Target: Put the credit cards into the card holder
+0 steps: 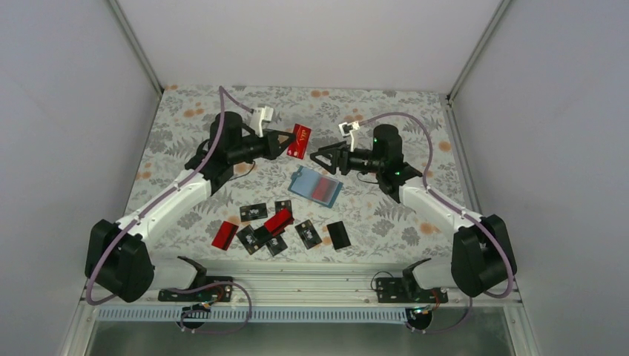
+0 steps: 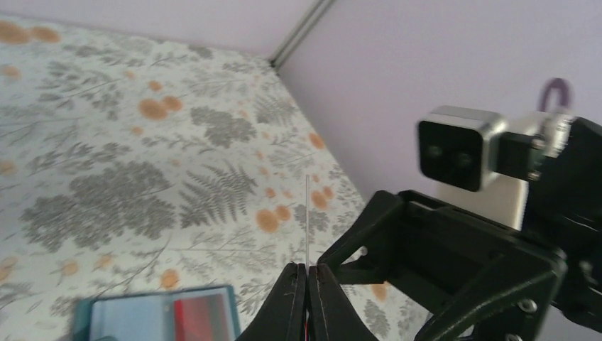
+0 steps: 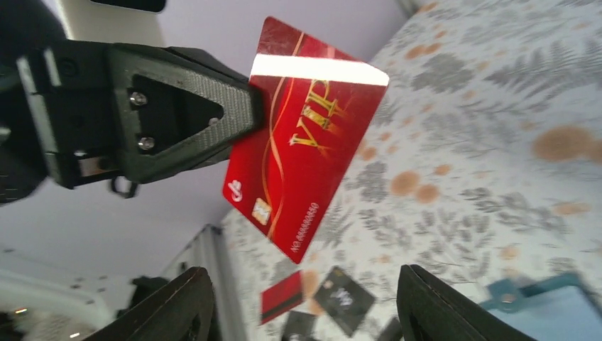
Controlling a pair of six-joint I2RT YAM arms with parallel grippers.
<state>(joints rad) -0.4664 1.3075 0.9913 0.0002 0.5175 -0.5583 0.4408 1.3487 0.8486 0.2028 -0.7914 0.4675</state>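
Red VIP card (image 1: 299, 141): held in the air by one edge in the left gripper (image 1: 285, 143), just far of the card holder (image 1: 316, 185), its printed face turned toward the right arm.
Left gripper: clenched on that card.
Right gripper (image 1: 320, 157): fingers spread and empty, just right of the held card and pointing at it.
Card holder: teal, lying open on the floral table cover (image 1: 371, 222), between the two grippers and slightly nearer. A red patch inside may be a lodged card, but this is uncertain.
Loose cards (image 1: 278, 221): red and black, scattered on the near side of the holder, none touching it.
Progress: judged early. One card is aloft, at most one is lodged, and the scattered cluster is left to do.
Room: bare cover surrounds the holder and the walls stand well apart. The tightest spot is the gap between the grippers.
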